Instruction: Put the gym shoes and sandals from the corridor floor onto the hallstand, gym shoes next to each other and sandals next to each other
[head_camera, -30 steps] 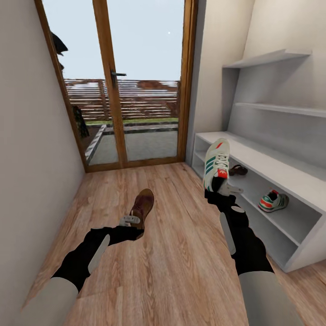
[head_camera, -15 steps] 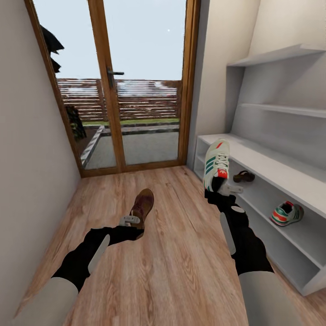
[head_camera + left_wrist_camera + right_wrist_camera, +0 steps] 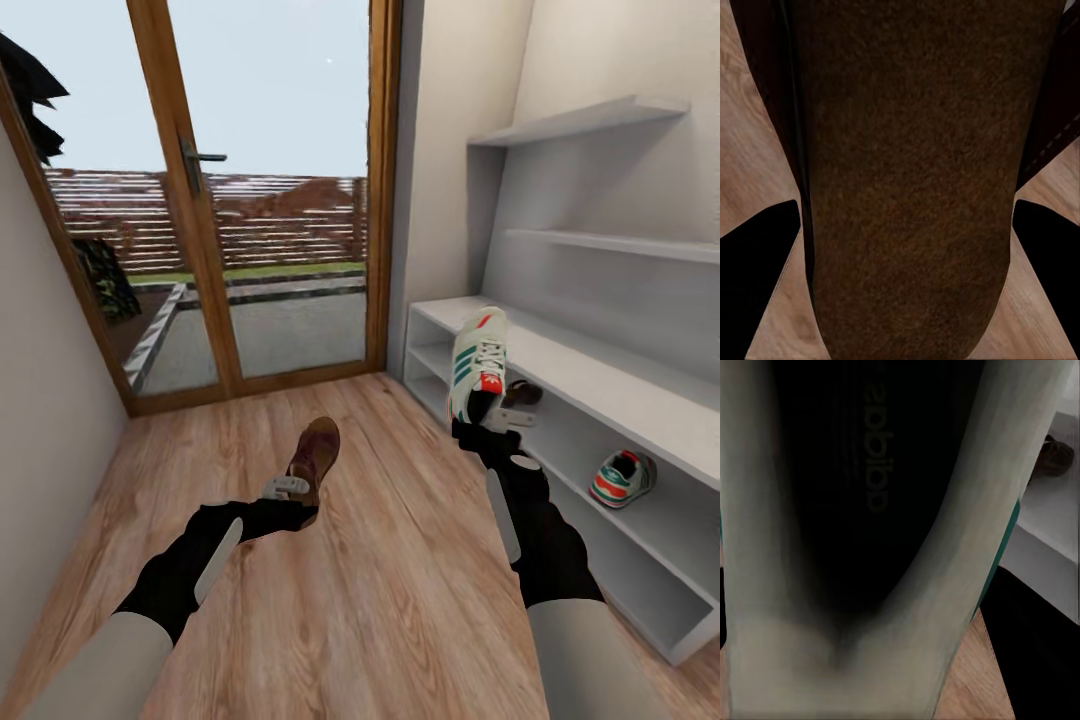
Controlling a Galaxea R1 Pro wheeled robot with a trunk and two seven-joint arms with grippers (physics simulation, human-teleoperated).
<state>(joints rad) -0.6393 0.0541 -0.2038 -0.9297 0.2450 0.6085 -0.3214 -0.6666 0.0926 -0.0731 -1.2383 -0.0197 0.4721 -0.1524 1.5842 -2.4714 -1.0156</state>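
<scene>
Matt wood-grain floor (image 3: 380,590) – suede-rough brown sandal (image 3: 907,180); smooth grey-white rack (image 3: 600,375).

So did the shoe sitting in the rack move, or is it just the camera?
Just the camera. The gym shoe on the shelf still lies in the shoe rack's upper compartment; door, wall and rack all shifted together, so the camera moved.

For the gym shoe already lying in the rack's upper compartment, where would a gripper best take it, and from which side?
Grip the gym shoe on the shelf at its open collar, coming in from the corridor side through the hallstand's open front. The bench top above probably blocks a straight-down approach, and the collar rim offers a thin edge.
</scene>
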